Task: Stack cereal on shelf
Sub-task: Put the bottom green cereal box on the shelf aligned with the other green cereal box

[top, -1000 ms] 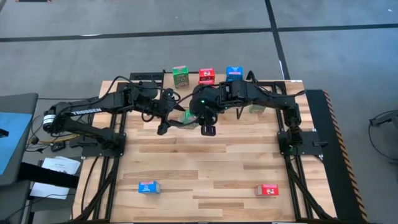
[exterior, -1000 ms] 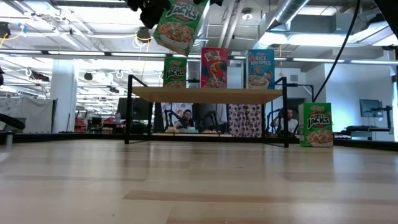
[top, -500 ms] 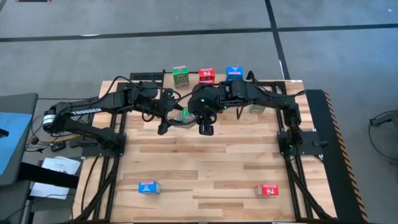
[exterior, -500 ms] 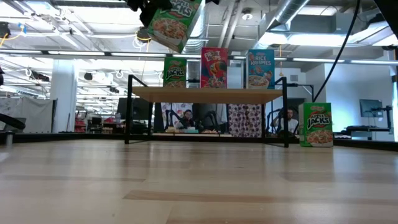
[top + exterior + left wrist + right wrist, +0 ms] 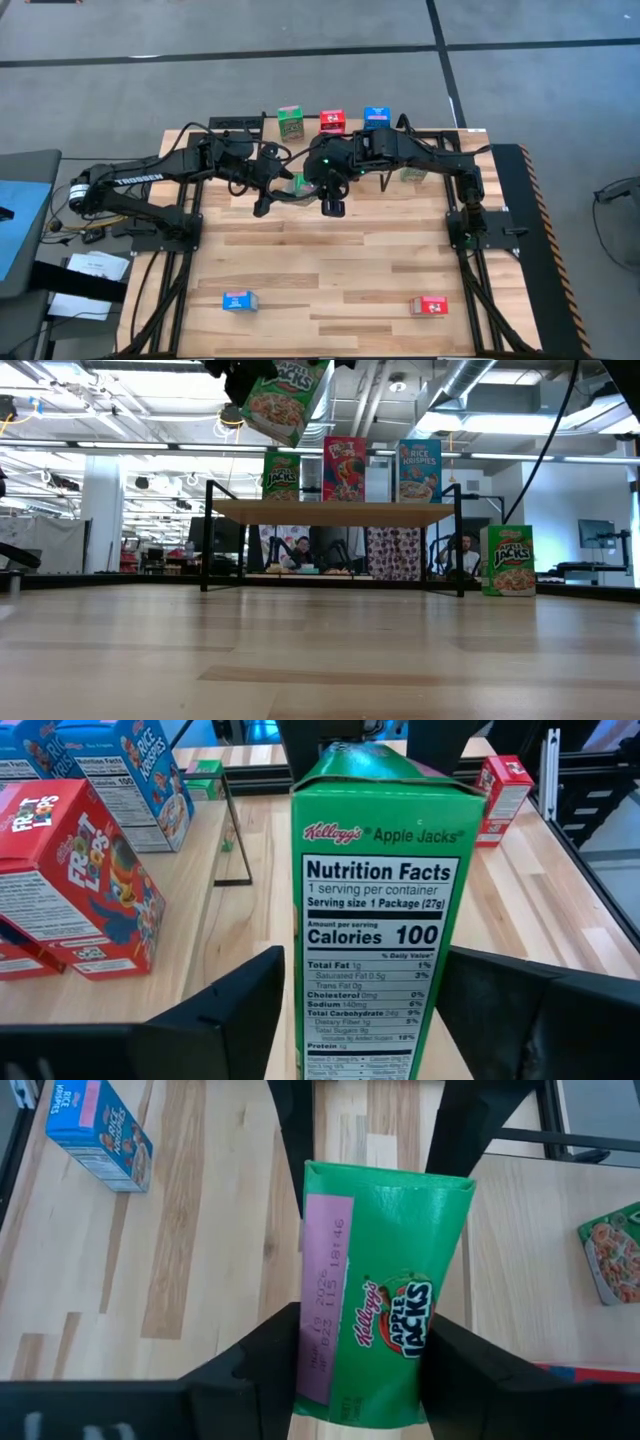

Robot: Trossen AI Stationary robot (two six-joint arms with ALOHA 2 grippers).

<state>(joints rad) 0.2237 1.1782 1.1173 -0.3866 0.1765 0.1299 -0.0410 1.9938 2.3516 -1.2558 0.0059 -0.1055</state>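
Observation:
A green cereal box [image 5: 285, 395] hangs tilted in the air, above and in front of the shelf [image 5: 335, 510]. My left gripper [image 5: 368, 1010] is closing on it and my right gripper [image 5: 360, 1365] is shut on it, the two meeting over the table's far middle [image 5: 300, 187]. On the shelf stand a green box [image 5: 282, 475], a red box [image 5: 344, 468] and a blue box [image 5: 419, 470], each upright on its bottom end. My left gripper is closing on the green box across its thickness, one finger [image 5: 235, 1015] by each broad face, either side of the nutrition panel [image 5: 372, 950]. It comes from the table's left, slanting down. The box is clear of the table. My right gripper pinches the same box at its top end [image 5: 375, 1330], a finger [image 5: 265, 1365] on each broad face. It comes from the table's right, slanting steeply down. The box hangs tilted, clear of table and shelf.
Another green box [image 5: 509, 560] stands on the table right of the shelf. A blue box [image 5: 238, 300] and a red box [image 5: 430, 305] lie near the table's front edge. The wide middle of the wooden tabletop [image 5: 330, 260] is bare.
The green box has tipped a little in the air, its lower left corner in the low view rising slightly. Both arms have kept their places.

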